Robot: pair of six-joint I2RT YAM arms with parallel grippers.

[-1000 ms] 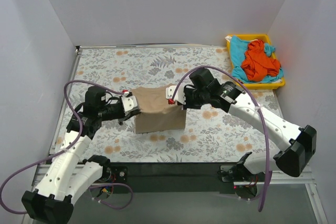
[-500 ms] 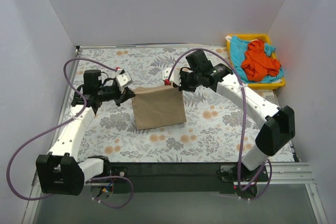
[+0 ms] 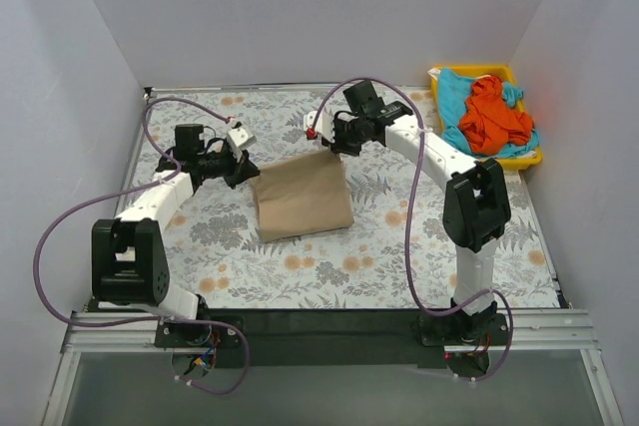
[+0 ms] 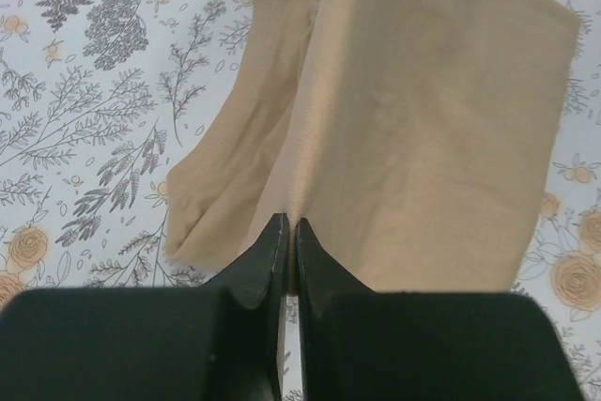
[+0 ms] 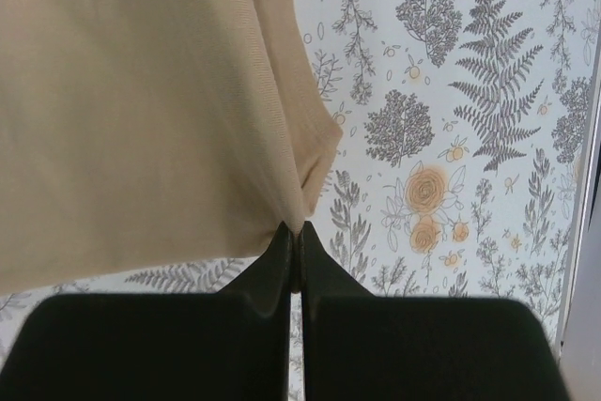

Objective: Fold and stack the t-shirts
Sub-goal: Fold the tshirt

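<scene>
The tan-beige t-shirt (image 3: 303, 195) is a folded rectangle at mid-table, its far edge lifted between both grippers. My left gripper (image 3: 246, 171) is shut on its far left corner; the left wrist view shows the cloth (image 4: 423, 119) pinched between the fingertips. My right gripper (image 3: 330, 144) is shut on its far right corner; the right wrist view shows the cloth (image 5: 141, 110) hanging from the shut fingers. The orange-red t-shirt (image 3: 496, 115) lies crumpled on the turquoise-blue t-shirt (image 3: 457, 97) in the tray.
A yellow plastic tray (image 3: 499, 160) stands at the far right corner. The table (image 3: 419, 236) has a floral cloth. White walls close in on the left, back and right.
Both grippers have moved away from the arm bases toward the far side, dragging the tan shirt's held edge with them. The shirt now lies longer and flatter.
</scene>
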